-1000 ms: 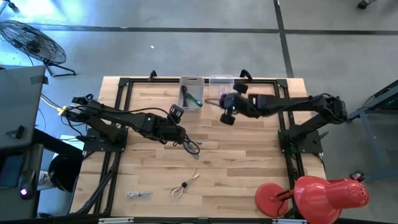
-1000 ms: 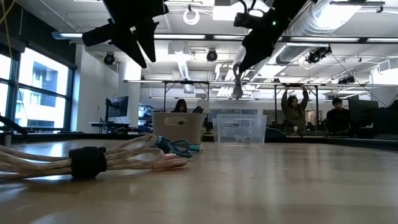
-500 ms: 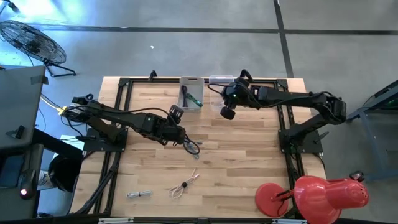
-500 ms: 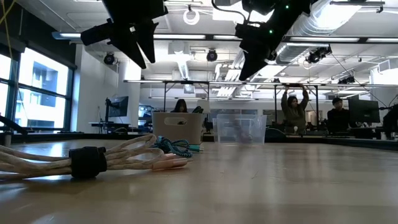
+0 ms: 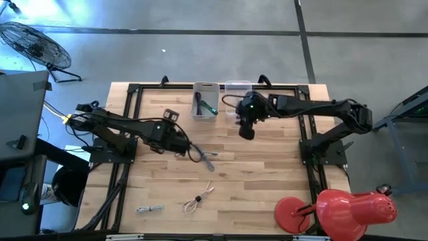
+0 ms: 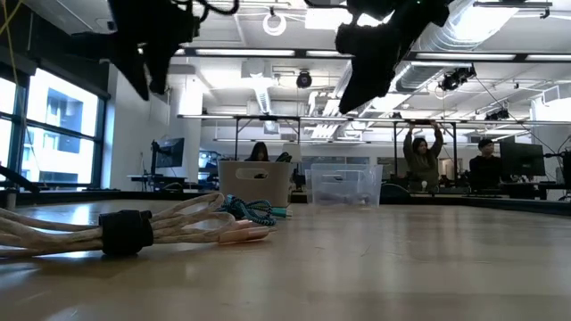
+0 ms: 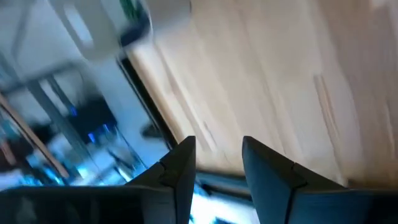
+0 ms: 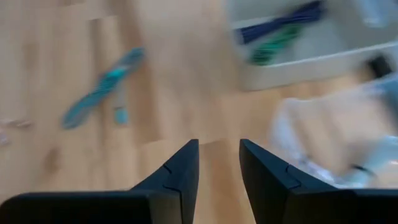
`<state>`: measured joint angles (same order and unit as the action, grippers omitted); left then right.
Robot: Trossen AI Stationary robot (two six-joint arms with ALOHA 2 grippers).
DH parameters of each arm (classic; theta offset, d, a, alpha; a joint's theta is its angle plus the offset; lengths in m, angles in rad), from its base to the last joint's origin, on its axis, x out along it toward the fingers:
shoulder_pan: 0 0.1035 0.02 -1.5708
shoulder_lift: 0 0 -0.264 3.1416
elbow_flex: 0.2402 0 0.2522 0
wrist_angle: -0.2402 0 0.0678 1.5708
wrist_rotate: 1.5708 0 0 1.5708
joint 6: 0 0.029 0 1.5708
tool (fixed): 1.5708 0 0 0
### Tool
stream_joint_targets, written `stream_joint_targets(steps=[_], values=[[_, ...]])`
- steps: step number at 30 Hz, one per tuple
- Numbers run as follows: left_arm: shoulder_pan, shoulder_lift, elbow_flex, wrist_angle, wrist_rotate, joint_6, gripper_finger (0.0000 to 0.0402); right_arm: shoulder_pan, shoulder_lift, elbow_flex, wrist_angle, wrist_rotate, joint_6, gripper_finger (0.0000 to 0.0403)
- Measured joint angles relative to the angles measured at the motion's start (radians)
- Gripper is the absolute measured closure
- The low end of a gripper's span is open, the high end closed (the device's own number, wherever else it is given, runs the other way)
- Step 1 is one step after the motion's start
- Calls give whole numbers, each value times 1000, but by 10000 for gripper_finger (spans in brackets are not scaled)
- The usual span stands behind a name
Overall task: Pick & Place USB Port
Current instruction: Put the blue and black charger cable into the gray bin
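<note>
A dark and teal USB cable [image 5: 200, 155] lies loose on the wood near the table's middle; the right wrist view shows this teal cable [image 8: 102, 90] too. My left gripper [image 5: 182, 143] hangs just left of it, open and empty [image 7: 219, 143]. My right gripper [image 5: 246, 130] hovers open and empty [image 8: 219, 144] in front of two bins at the far edge. The grey bin [image 5: 205, 100] holds green and blue cables. The clear bin [image 5: 237, 90] beside it holds a pale cable [image 8: 367, 174].
A beige tied cable bundle [image 5: 198, 197] and a white one [image 5: 150, 209] lie near the near edge; the beige bundle [image 6: 125, 234] fills the low view's front. A red lamp [image 5: 334, 207] stands at the near right corner. People stand in the room behind.
My right gripper swung from over the clear bin back toward the table's middle, and the small thing that hung under it a second ago no longer shows. My left gripper turned and shifted toward the table's left, away from the teal cable.
</note>
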<state>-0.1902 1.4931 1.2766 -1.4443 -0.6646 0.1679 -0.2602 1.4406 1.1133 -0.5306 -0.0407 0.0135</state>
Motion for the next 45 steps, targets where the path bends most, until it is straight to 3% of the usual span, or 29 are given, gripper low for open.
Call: stream_joint_targets(steps=[6, 15, 20, 27, 32, 37, 45], values=[[-22, -38, 0, -20, 31, -83, 275, 101, 0, 0, -4, -43, -11, 295], [-107, -66, 0, 236, 160, 143, 275, 235, 0, 0, 12, -29, -13, 295], [-155, -64, -13, 382, 253, 321, 275, 303, 0, 0, 17, 71, -20, 295], [-163, -64, -156, 669, 424, 538, 275, 386, 0, 0, 11, 247, -22, 295], [-125, -64, -279, 885, 350, 625, 275, 439, 0, 0, -4, 324, -17, 295], [-49, -64, -340, 1001, 342, 695, 275, 476, 0, 0, -6, 328, -10, 295], [76, -48, -372, 1110, 581, 752, 275, 508, 0, 0, -4, 330, 31, 295]])
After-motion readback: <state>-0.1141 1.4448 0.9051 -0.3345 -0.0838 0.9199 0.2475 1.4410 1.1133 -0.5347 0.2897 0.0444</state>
